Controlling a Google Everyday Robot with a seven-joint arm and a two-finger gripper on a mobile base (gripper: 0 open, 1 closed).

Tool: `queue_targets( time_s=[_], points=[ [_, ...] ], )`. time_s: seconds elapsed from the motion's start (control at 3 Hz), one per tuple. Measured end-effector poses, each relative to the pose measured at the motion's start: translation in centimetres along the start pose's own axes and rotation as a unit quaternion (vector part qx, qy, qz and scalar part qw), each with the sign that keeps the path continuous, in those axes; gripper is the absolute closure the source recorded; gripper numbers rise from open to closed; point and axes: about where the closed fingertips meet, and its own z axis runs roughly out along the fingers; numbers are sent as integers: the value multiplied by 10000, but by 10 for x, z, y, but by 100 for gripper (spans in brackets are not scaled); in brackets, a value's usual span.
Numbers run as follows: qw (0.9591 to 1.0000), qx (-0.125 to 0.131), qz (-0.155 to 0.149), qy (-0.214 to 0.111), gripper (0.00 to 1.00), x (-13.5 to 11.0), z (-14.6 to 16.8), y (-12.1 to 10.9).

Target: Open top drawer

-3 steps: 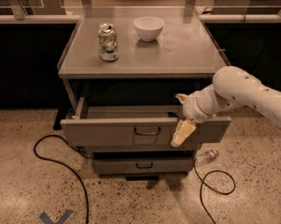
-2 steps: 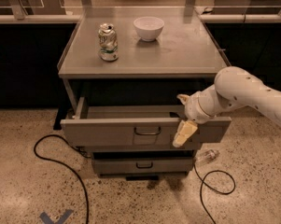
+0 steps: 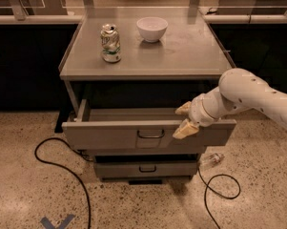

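In the camera view, the top drawer (image 3: pixel 109 135) hangs beneath the grey worktop (image 3: pixel 181 56) of the cabinet and already stands well out toward the camera, its shallow tray (image 3: pixel 128 114) open to view; its long axis runs side to side across the picture, and its slide runs toward the viewer. The gripper (image 3: pixel 180 121) sits at the right part of the drawer front, with the white arm (image 3: pixel 248 97) reaching in from the right edge, where it is cut off. The fingers (image 3: pixel 185 129) stand apart, one above the front's top edge and one before the panel, and they hold nothing that can be seen; whether either touches the lip cannot be told. The dark loop handle (image 3: pixel 151 134) lies just beside the gripper, toward the left of the picture and at about the same height, so any further pull would likely run straight outward along the slide. The drawer front's right end shows below the arm; the back of the tray is lost in shadow under the worktop. A dented can (image 3: pixel 110 43) and a white bowl (image 3: pixel 151 28) stand on the worktop, well apart from the gripper; a lower drawer (image 3: pixel 148 168) stays shut below.
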Motion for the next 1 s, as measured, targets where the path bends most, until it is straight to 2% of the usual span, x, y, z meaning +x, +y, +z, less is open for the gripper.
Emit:
queue_targets(
  time_s=[0.67,1.0],
  points=[
    [10000,-1,0,0,88,0,0,0],
    [10000,-1,-1,0,100,0,0,0]
  ],
)
